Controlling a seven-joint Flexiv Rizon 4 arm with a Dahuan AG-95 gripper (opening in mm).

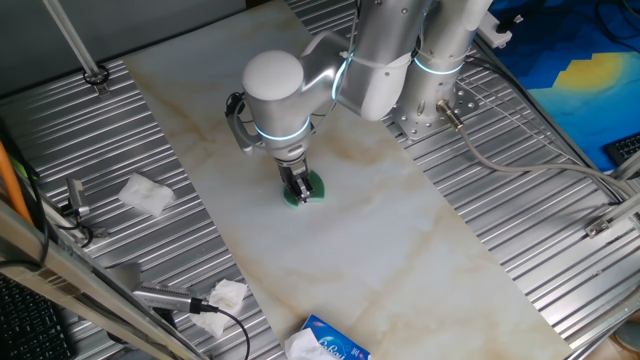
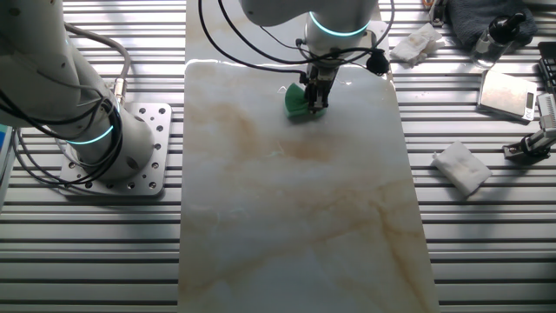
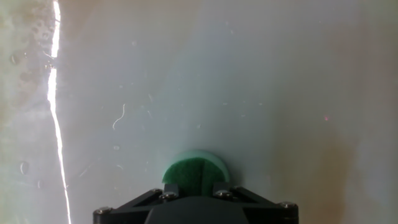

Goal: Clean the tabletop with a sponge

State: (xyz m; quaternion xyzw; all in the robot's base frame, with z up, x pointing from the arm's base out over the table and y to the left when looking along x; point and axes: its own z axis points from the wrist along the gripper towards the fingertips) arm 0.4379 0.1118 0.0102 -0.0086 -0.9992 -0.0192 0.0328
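The tabletop [image 1: 380, 230] is a long glossy off-white marble-look slab with faint brown veins; it also shows in the other fixed view [image 2: 295, 217] and fills the hand view [image 3: 261, 81]. The sponge [image 1: 311, 189] is a small bright green block held just above the slab. My gripper [image 1: 298, 191] points straight down and is shut on the sponge. In the other fixed view the sponge [image 2: 295, 103] sits under the gripper [image 2: 315, 103] near the slab's far end. In the hand view the sponge [image 3: 195, 173] bulges out between the fingers [image 3: 171, 190].
Ribbed grey metal surrounds the slab. Crumpled white tissues lie at left [image 1: 146, 195] and front left [image 1: 226, 295]; a blue-and-white tissue pack [image 1: 330, 343] rests at the slab's near end. A second arm's base [image 2: 113, 143] stands beside the slab. A scale [image 2: 506, 94] and tissues [image 2: 462, 167] lie alongside.
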